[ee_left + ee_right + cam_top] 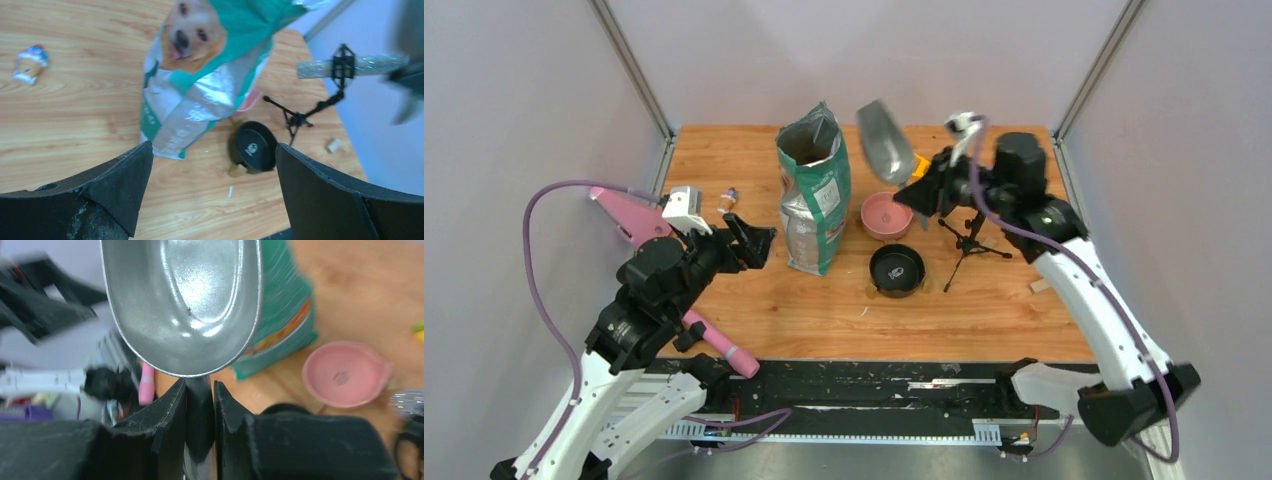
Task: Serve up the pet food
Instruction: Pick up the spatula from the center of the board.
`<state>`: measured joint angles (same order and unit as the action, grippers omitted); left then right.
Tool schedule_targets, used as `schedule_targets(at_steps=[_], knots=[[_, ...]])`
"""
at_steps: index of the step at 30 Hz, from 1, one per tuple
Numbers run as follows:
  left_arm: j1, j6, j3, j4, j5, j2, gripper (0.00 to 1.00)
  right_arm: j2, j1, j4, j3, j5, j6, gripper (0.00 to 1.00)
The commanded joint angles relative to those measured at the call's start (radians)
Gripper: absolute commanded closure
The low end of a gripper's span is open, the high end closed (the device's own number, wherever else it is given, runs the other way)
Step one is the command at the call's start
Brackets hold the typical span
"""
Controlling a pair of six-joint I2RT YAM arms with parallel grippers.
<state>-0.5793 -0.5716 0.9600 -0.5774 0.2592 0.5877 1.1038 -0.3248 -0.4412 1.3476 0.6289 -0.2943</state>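
Two fingers [170, 412] of the right gripper [200, 390] pinch the grey scoop [185, 300].

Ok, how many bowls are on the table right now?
2. A pink bowl sits right of the food bag; a black bowl lies just in front of the pink one. The bag may hide others.
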Motion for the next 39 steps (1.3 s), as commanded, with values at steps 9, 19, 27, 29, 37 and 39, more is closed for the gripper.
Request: schedule_targets(at_steps=[9, 19, 27, 29, 37, 39], knots=[[0.004, -0.008, 0.236, -0.113, -0.437, 0.082, 0.0, 0.114, -0.311, -0.297, -0.104, 0.071, 0.721, 1.0], [0.004, -0.124, 0.146, 0.025, -0.701, 0.252, 0.0, 0.065, -0.326, -0.253, -0.147, 0.164, 0.827, 1.0], [0.004, -0.151, 0.088, 0.134, -0.747, 0.274, 0.18, 0.043, -0.327, -0.261, -0.161, 0.238, 0.906, 1.0], [0.005, -0.15, 0.09, 0.145, -0.776, 0.298, 0.28, 0.041, -0.327, -0.266, -0.158, 0.235, 0.924, 1.0], [0.005, -0.174, 0.061, 0.228, -0.911, 0.353, 0.82, 0.032, -0.327, -0.154, -0.138, 0.061, 0.863, 1.0], [0.004, -0.172, 0.063, 0.224, -0.909, 0.35, 0.97, 0.029, -0.327, -0.131, -0.133, 0.009, 0.839, 1.0]])
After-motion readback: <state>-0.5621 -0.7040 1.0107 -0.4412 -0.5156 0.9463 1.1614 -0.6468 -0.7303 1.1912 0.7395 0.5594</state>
